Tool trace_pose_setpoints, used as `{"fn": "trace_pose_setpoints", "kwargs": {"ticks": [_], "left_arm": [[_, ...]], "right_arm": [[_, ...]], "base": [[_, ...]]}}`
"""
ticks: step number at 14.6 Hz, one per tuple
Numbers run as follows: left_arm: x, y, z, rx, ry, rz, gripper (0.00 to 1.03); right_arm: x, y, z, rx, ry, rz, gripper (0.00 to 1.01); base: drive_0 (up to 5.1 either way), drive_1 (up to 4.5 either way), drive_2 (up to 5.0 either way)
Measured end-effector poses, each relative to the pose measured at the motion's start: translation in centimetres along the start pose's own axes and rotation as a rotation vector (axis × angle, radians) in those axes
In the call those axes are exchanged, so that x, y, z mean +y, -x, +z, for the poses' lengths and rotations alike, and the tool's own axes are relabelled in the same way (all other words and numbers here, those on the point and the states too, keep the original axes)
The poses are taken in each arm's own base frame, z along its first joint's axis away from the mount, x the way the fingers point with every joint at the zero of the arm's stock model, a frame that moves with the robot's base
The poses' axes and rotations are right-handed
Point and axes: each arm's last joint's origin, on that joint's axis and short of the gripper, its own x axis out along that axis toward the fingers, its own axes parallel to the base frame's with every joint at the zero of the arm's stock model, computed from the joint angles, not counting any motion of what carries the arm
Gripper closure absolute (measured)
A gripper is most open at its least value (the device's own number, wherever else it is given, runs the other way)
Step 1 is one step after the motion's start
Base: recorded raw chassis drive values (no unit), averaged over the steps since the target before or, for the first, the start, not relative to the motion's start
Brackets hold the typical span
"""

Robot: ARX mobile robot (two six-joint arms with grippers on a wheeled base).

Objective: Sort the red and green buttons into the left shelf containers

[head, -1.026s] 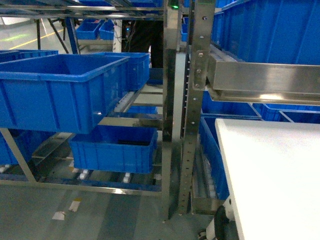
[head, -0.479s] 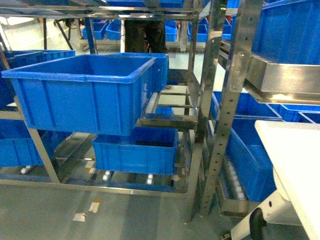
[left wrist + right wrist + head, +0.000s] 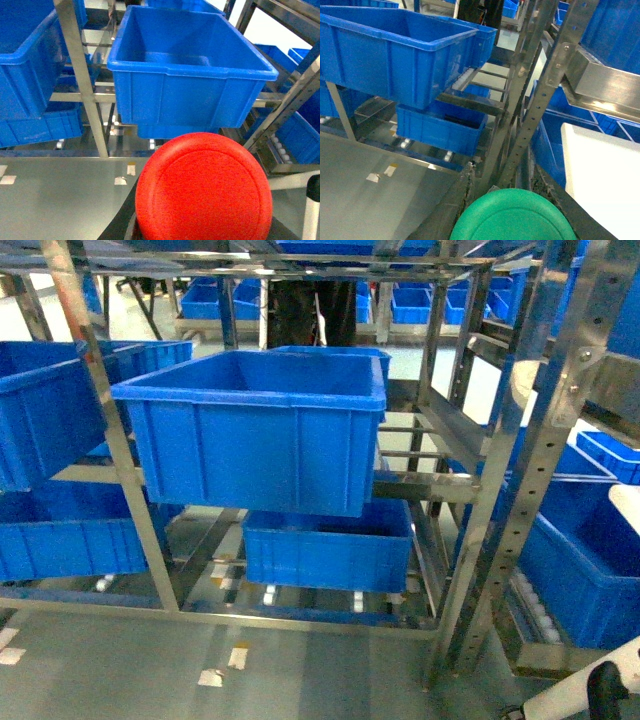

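Observation:
A red button fills the bottom of the left wrist view, its round cap facing the camera, with my left gripper shut on it and the dark fingers mostly hidden behind the cap. My right gripper is shut on a green button, a dark finger on each side of the cap. A big blue crate sits on the left shelf at mid height, open and ahead of the red button. Neither gripper shows in the head view.
A lower blue crate sits under the big one, and more crates stand to the left. Steel uprights frame the bay. A white tabletop lies to the right. Dark legs stand behind the shelf.
The head view has swung left: the big crate moved from the left of the frame to its middle, and the white tabletop slid almost out at the right.

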Motion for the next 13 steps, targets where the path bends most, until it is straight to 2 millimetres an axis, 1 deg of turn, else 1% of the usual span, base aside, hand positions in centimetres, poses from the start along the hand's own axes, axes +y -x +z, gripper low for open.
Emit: {"fn": "trace_pose_setpoints", "kwargs": {"ticks": [13], "left_arm": [[0.0, -0.01, -0.03, 0.003, 0.0, 0.0, 0.79]], "right_arm": [[0.0, 0.0, -0.01, 0.001, 0.0, 0.0, 0.71]], "base": [[-4.9, 2.44, 2.4]]}}
